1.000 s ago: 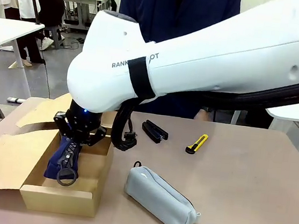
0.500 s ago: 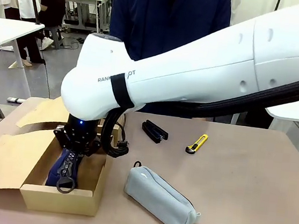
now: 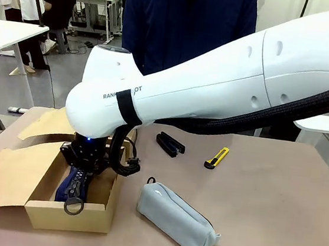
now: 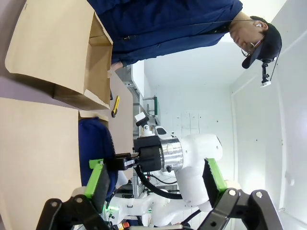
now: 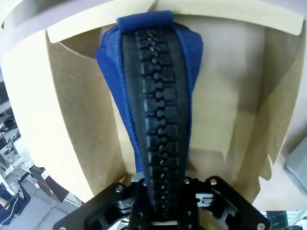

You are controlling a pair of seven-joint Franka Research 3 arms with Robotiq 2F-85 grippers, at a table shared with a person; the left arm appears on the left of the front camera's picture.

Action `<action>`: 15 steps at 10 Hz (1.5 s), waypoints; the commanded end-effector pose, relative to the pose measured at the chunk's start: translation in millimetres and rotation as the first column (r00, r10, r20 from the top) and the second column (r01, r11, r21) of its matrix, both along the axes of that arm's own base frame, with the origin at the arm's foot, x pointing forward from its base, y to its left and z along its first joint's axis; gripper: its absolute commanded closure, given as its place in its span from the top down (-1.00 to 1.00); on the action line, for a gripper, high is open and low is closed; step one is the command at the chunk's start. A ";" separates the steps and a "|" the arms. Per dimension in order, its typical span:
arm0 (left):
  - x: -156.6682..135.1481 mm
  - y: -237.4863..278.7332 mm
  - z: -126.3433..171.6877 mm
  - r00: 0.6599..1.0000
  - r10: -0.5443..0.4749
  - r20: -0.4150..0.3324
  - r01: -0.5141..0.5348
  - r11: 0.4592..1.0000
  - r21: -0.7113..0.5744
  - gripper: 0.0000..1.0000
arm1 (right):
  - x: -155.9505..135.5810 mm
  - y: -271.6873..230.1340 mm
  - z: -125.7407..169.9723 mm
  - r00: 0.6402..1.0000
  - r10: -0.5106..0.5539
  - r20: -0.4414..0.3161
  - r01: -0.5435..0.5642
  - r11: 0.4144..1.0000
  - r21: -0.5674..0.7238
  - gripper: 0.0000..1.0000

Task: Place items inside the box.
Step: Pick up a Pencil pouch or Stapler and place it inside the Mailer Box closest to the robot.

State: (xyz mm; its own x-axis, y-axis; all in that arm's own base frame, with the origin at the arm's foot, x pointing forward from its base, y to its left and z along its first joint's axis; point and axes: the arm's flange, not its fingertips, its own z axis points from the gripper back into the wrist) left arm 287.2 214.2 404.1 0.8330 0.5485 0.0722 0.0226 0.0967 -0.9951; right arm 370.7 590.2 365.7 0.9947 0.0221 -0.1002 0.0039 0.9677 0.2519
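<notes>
Grips the navy pouch (image 3: 73,179) tight in the right pincer (image 3: 86,160), hanging just below it, down inside the open cardboard box (image 3: 65,215). Holds the left pincer (image 4: 156,179) spread apart, empty. Shows grey-blue zip pouch (image 3: 177,218), stapler (image 3: 170,144), utility knife (image 3: 216,157) out on the tabletop (image 3: 274,201).
</notes>
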 end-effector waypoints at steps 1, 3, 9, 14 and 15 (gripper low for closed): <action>-1.0 -1.3 -0.1 1.000 -0.002 0.025 0.002 1.000 -0.004 1.00 | -0.5 7.0 3.5 1.000 -0.007 -0.009 0.007 1.000 -0.021 0.32; -1.0 -1.3 -0.1 1.000 -0.002 0.025 0.002 1.000 -0.004 1.00 | -3.2 6.6 5.0 0.999 0.019 -0.027 -0.019 1.000 -0.002 1.00; -1.0 -1.3 -0.1 1.000 -0.002 0.025 0.002 1.000 -0.004 1.00 | -7.4 4.0 8.8 0.995 0.074 -0.062 -0.072 0.997 0.031 1.00; -1.0 -1.3 -0.1 1.000 -0.002 0.025 0.002 1.000 -0.004 1.00 | -41.0 -38.3 59.5 0.923 0.337 -0.184 -0.321 0.940 0.113 1.00; -1.0 -1.3 -0.1 1.000 -0.002 0.025 0.002 1.000 -0.004 1.00 | -56.3 -54.9 71.9 0.894 0.405 -0.190 -0.383 0.912 0.146 1.00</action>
